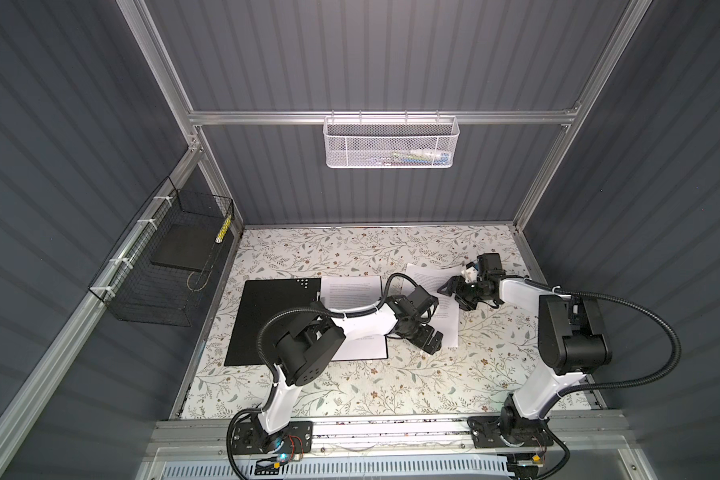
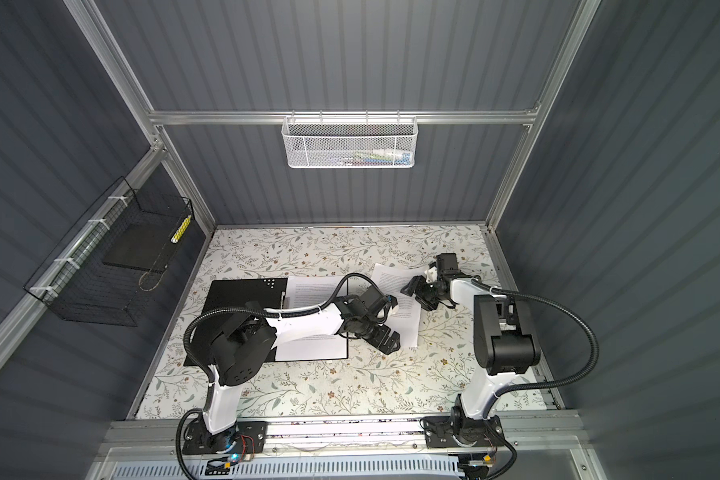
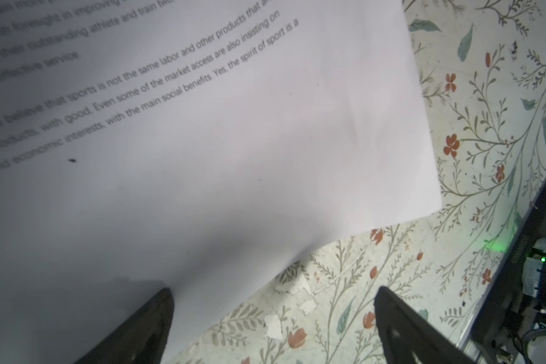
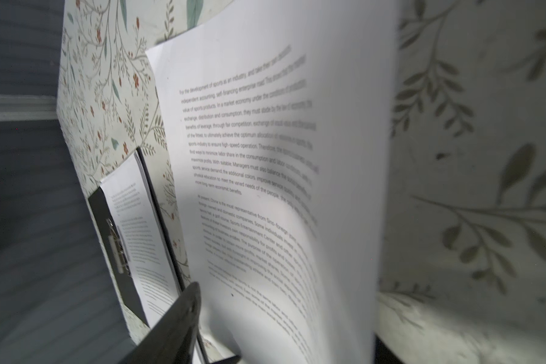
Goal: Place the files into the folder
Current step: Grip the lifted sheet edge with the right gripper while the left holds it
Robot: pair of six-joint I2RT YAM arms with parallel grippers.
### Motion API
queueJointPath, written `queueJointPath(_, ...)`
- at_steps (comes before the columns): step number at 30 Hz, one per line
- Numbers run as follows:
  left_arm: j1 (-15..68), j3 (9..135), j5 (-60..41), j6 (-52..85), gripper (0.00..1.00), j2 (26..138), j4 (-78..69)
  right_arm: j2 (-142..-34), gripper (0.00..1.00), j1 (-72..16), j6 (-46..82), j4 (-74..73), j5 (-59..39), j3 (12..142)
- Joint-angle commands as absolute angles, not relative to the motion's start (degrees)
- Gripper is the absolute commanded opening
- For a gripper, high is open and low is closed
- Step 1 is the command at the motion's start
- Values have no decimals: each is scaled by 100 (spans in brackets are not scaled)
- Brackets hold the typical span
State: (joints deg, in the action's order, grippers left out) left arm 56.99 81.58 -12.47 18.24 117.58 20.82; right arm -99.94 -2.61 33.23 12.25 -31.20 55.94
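Observation:
The folder [image 1: 275, 316] [image 2: 233, 299] lies open on the table with its black inside up. One of the files [image 1: 352, 291] [image 4: 136, 227] rests on its right half. A second printed sheet [image 1: 422, 276] [image 2: 389, 276] [image 3: 234, 141] [image 4: 265, 157] lies to the right of the folder. My left gripper [image 1: 427, 343] [image 3: 273, 315] hangs open over that sheet's near corner, one finger above paper and one above cloth. My right gripper [image 1: 454, 293] [image 4: 284, 315] straddles the sheet's right edge. That edge curls up between the jaws, which stand apart. Its near finger is mostly hidden behind the paper.
A black wire basket [image 1: 163, 270] holding a dark slab hangs on the left wall. On the back rail hangs a white mesh basket [image 1: 391, 141]. The floral tablecloth [image 1: 391, 386] covers the table, and both arm bases stand at its front edge.

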Motion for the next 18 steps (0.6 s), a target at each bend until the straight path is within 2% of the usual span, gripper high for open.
queueJointPath(1,5627,7991,-1431,1915,100,11958,2247,-9778,53,-247,3257,1055,-2974,5414)
queueJointPath(4,5601,7994,-1468,1942,100,11959,2242,-9666,44,-246,3224,1071,-2903,5286)
queueJointPath(8,5581,7989,-1537,1981,100,11885,2206,-9556,18,-246,3239,1090,-2877,5162)
queueJointPath(11,5572,8022,-1696,2075,100,11755,2124,-9383,3,-246,3252,1168,-2778,5062)
queueJointPath(14,5517,8051,-2373,2394,100,11467,1783,-9002,0,-246,3265,1214,-2511,4836)
queueJointPath(18,5504,7538,-3003,3473,100,10752,-75,-8372,0,-246,3279,1441,-2238,4606)
